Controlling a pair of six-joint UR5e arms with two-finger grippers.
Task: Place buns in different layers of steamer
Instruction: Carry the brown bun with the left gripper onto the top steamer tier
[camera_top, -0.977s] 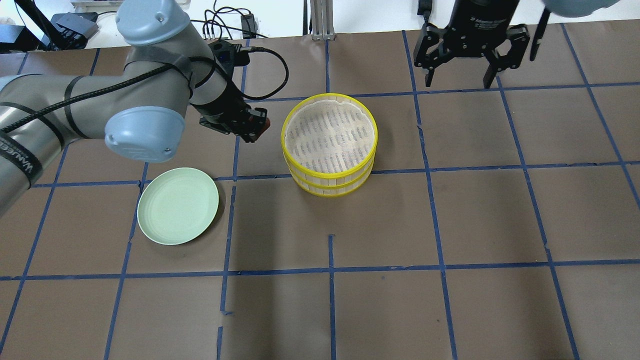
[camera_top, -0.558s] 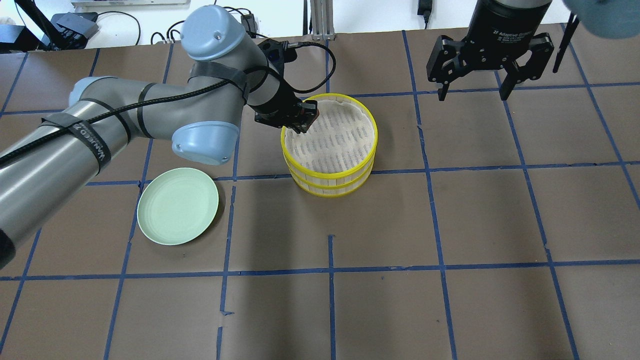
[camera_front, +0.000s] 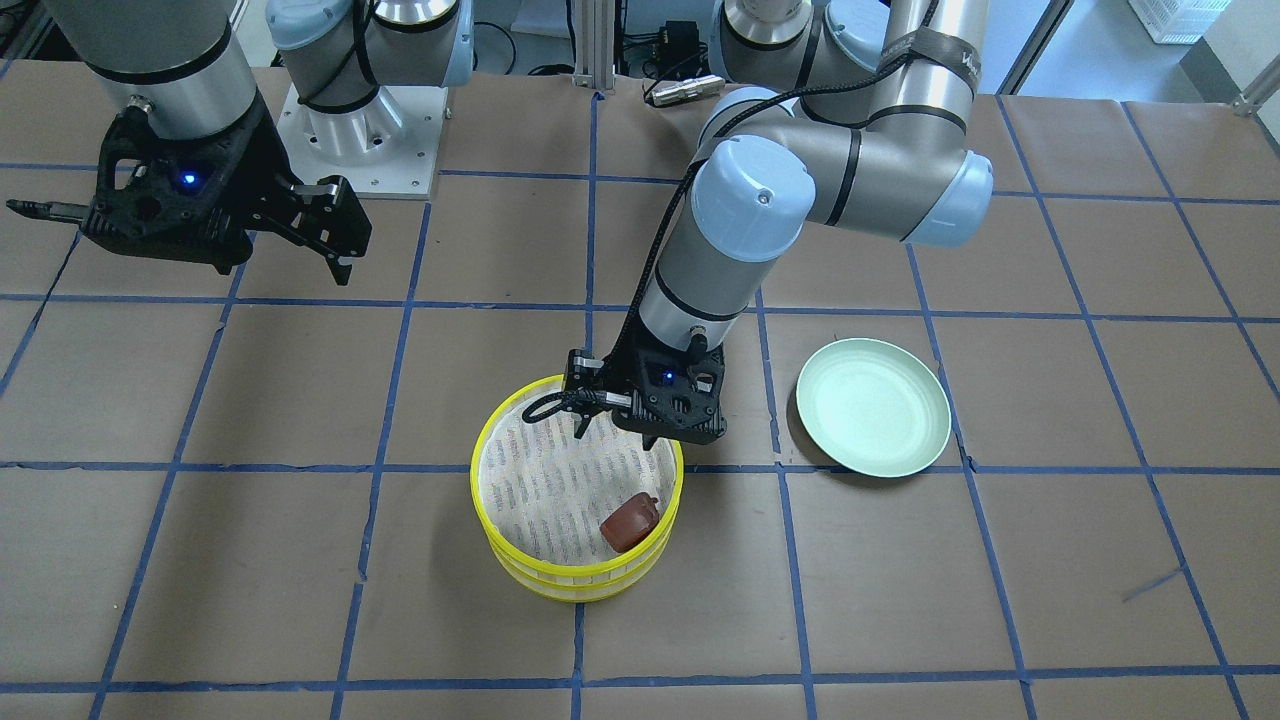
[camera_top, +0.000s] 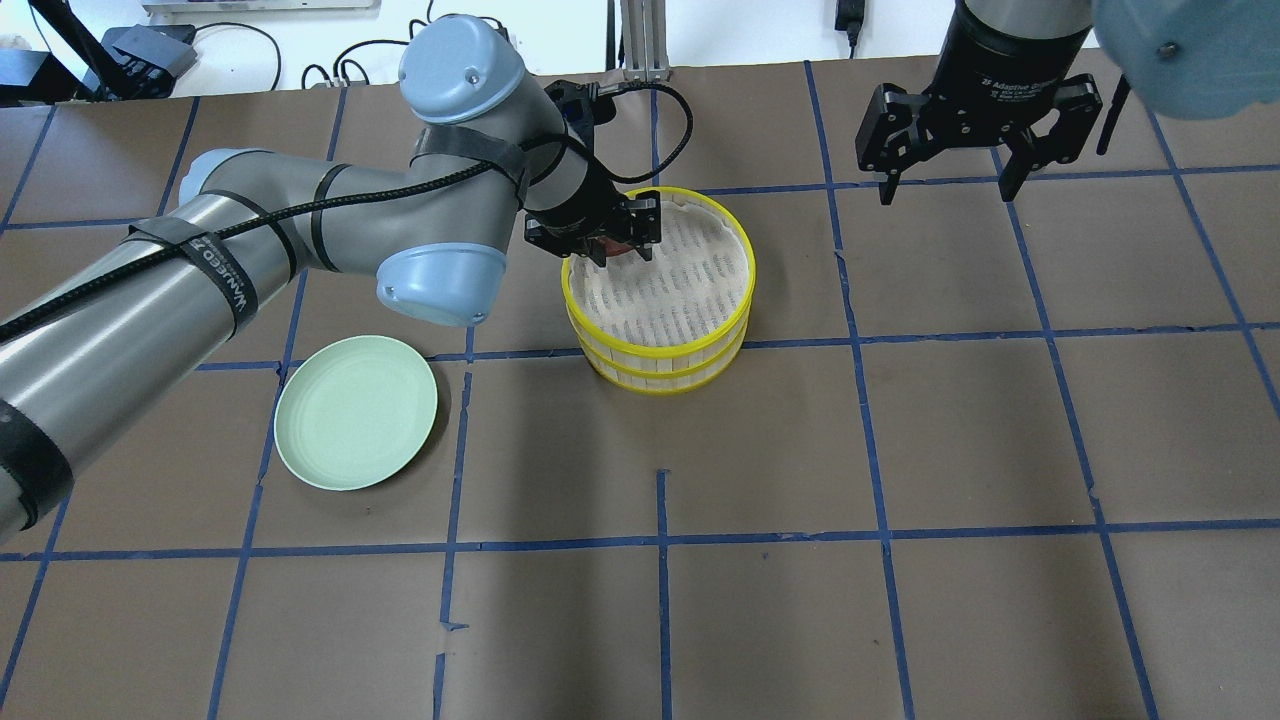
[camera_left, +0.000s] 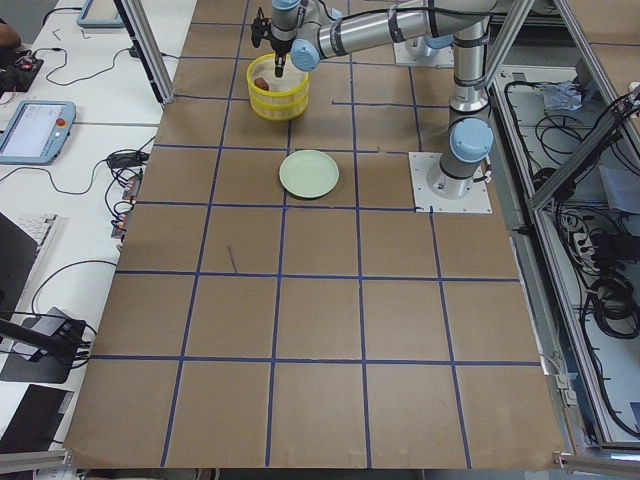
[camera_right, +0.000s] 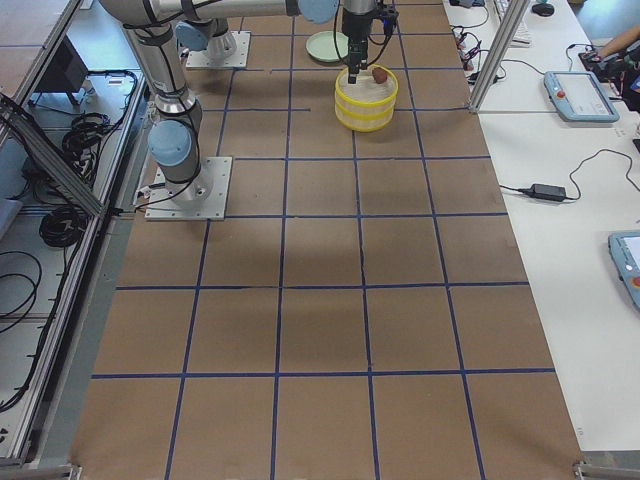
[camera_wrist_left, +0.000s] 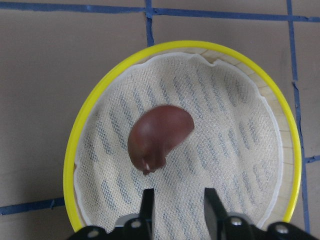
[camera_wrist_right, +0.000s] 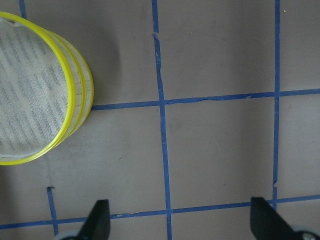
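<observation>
Reddish-brown, the bun lies loose on the woven floor of the upper steamer layer, near its rim. That layer is stacked on the lower layer. The left claw hangs just above the bun, fingers apart and gripping nothing. The right claw, spread wide and empty, hovers well apart over the brown counter.

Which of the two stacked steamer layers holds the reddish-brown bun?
The top layer: the bun lies on its woven floor. The lower layer sits underneath, its inside hidden.
</observation>
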